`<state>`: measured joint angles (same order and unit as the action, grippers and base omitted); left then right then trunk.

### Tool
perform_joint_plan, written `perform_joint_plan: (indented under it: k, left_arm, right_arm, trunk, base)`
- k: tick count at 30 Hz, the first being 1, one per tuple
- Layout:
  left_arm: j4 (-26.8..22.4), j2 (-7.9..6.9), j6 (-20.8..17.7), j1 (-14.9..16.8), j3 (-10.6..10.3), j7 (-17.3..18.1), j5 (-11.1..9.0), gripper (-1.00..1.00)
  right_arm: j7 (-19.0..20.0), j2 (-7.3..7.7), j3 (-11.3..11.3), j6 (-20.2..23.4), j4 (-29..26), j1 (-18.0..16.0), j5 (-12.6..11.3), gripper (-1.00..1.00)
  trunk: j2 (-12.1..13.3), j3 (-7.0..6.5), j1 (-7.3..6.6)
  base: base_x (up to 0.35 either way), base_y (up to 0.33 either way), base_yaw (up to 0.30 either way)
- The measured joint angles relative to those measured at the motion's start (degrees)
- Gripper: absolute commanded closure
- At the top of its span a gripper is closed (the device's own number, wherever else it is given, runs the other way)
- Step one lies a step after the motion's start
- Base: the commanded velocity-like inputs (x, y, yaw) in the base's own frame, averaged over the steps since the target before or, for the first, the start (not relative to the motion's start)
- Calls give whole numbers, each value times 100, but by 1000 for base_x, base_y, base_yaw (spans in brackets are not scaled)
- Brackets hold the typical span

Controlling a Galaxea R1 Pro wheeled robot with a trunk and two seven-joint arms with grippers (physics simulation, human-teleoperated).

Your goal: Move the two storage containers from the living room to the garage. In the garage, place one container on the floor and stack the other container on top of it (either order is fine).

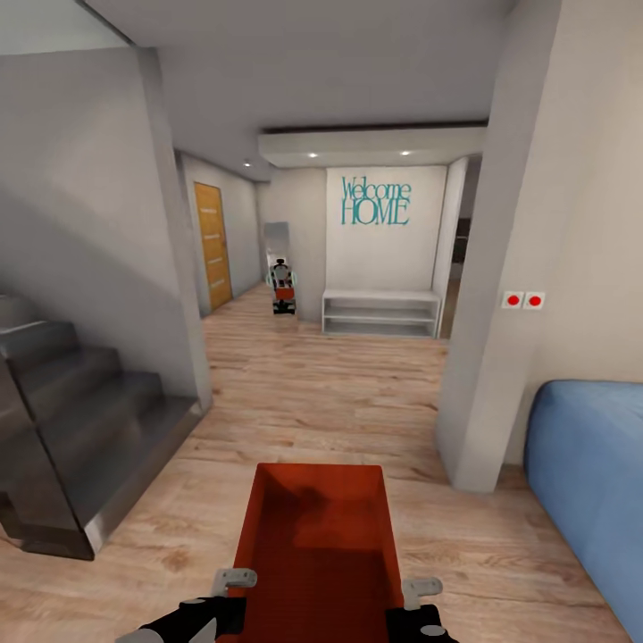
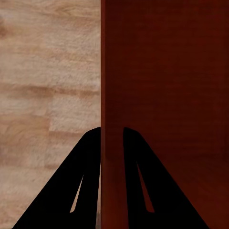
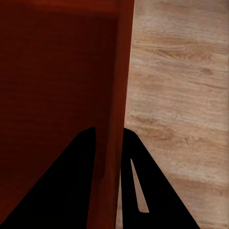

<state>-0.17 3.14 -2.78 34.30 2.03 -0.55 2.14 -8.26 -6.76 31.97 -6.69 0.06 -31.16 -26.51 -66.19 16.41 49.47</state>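
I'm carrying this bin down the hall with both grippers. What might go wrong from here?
1. Each gripper, left gripper and right gripper, pinches only a thin side wall of the orange bin; a jolt might let it slip or tilt.
2. The bin hides the wood floor just ahead of the base.
3. The passage narrows between the staircase and the white pillar, with the blue couch close at right; a wide turn may clip one.
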Motion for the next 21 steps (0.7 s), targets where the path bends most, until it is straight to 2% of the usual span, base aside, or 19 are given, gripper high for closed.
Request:
perform_joint_plan:
  k: [21]
  left_arm:
    - [-1,0,-1,-1,1,-1,0,100]
  right_arm:
    - [0,0,2,1,1,0,-1,100]
  trunk:
    - [0,0,0]
  base:
    - [324,0,0]
